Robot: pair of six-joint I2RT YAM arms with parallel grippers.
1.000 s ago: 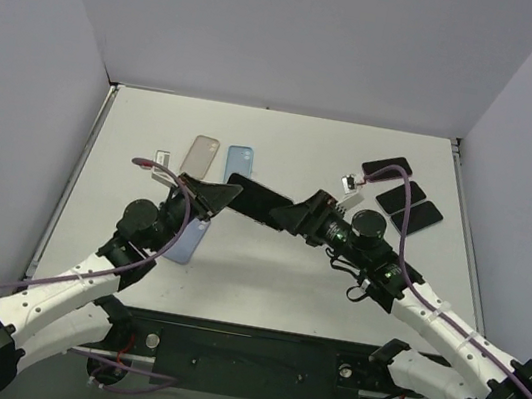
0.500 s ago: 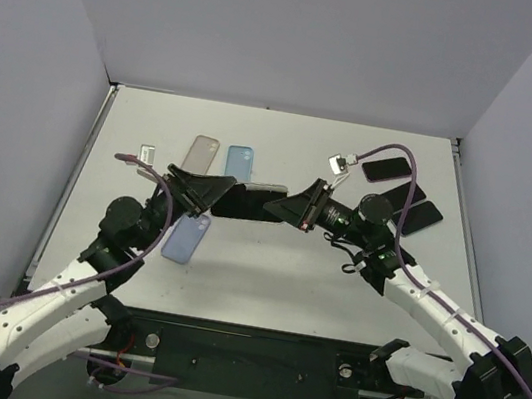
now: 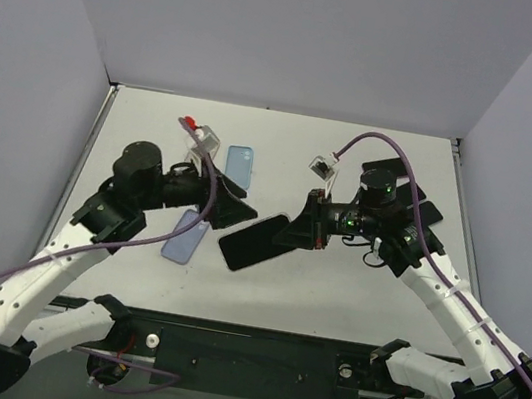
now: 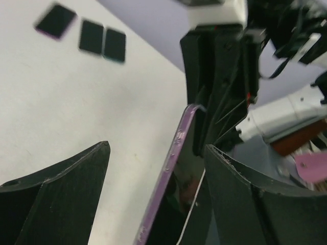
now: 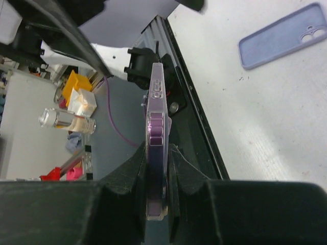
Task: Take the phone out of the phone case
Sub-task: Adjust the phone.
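Note:
A dark phone in a clear purple-edged phone case (image 3: 257,243) hangs tilted above the table's middle. My right gripper (image 3: 308,228) is shut on its right end. In the right wrist view the case's edge (image 5: 156,109) stands upright, pinched between my right gripper's (image 5: 157,153) fingers. My left gripper (image 3: 228,202) is open just left of the phone. In the left wrist view the purple edge (image 4: 176,153) runs between my left gripper's (image 4: 157,148) spread fingers, and neither finger presses on it.
A lavender case (image 3: 184,239) lies on the table under the left arm and also shows in the right wrist view (image 5: 283,34). A light blue case (image 3: 239,162) lies behind it. Dark phones (image 3: 415,215) lie at the back right, three in the left wrist view (image 4: 92,35).
My left gripper has opened and let go of the phone. My right gripper has shut on it and swung it down to the left. Both wrists have turned.

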